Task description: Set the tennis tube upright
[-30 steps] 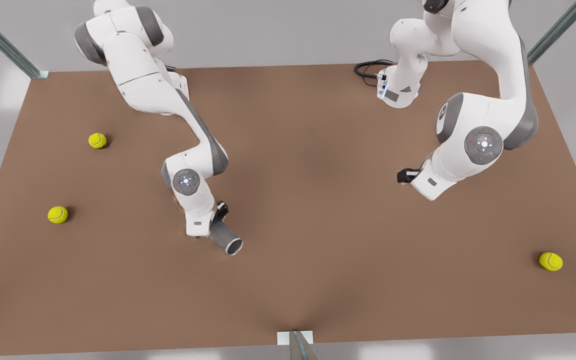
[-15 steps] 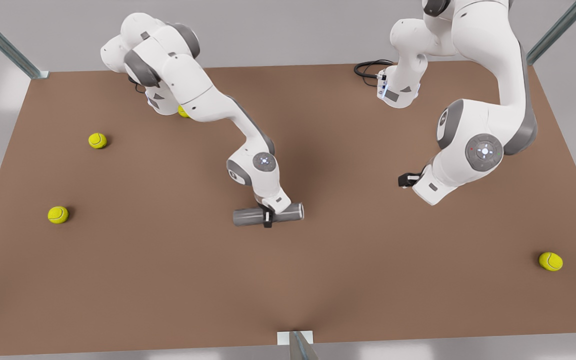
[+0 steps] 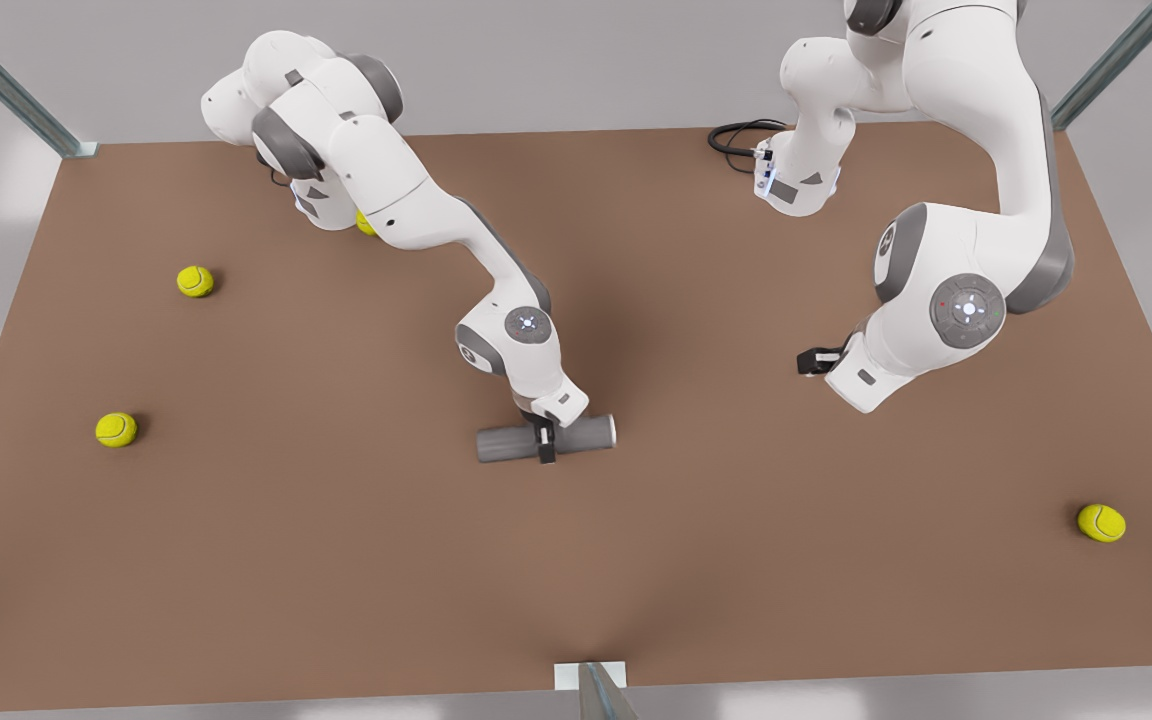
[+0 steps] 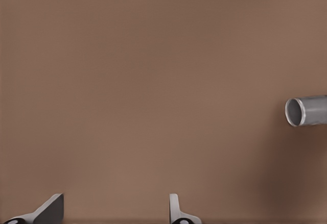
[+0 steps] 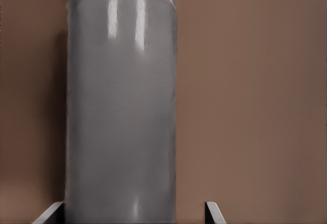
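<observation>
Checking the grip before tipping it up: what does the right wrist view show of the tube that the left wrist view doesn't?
Right wrist view, not the left: the tube side-on and close, lying between the right gripper jaws, with a gap beside one of them. Left wrist view, not the right: the tube's open end from farther off, and the left gripper jaws spread with nothing between. Both: the tube and the table.
</observation>
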